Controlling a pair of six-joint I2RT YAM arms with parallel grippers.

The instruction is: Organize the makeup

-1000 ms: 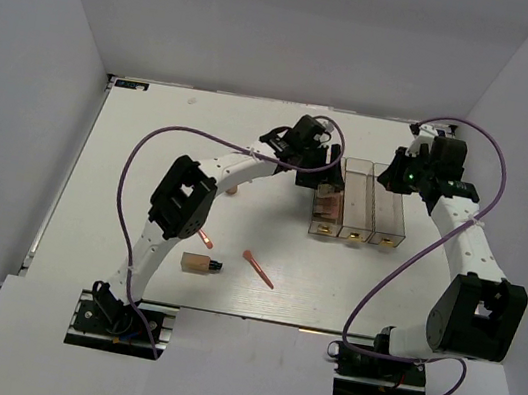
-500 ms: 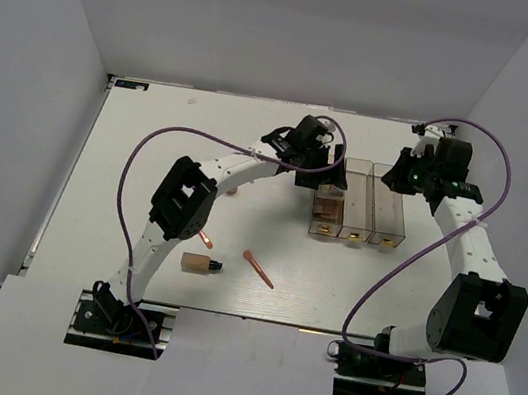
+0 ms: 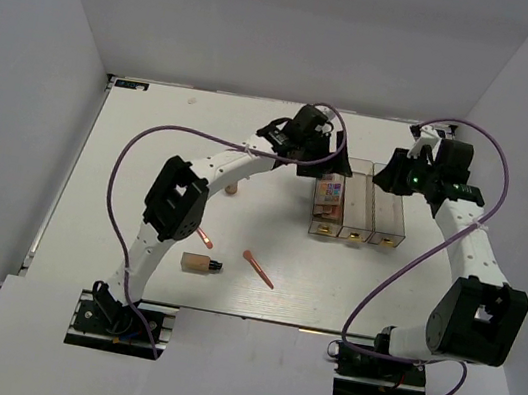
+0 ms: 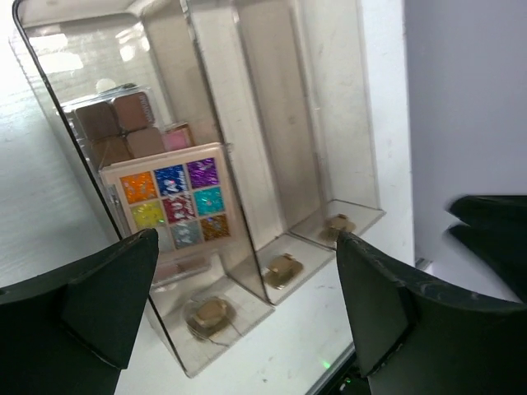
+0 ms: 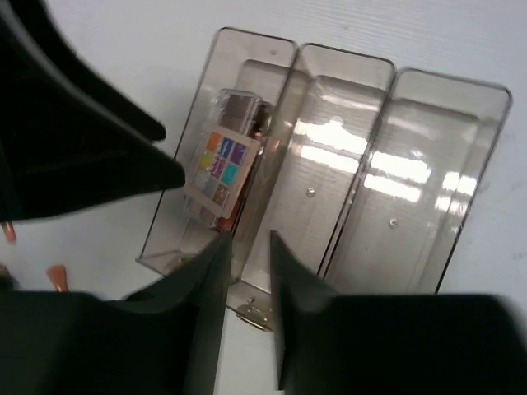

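The white table carries three clear organizer boxes standing side by side, touching, towards its far right. Both arms reach over the boxes' far ends, so from above those ends are covered, and purple cables loop over the table.

The left gripper hangs above the left box with its fingers spread wide and nothing between them. The right gripper hangs over the middle box, its fingers a narrow gap apart and empty; a dark mass of the left arm blocks the left side of the right wrist view.

The makeup lies in two places. In the left box a multicoloured palette lies face up on top of a brown palette, with a pink one mostly hidden behind.

On the near table a tan foundation bottle lies on its side, with a brush to its right. A second brush is partly covered by the left arm's elbow. A small tan thing beside that arm is too small to identify.
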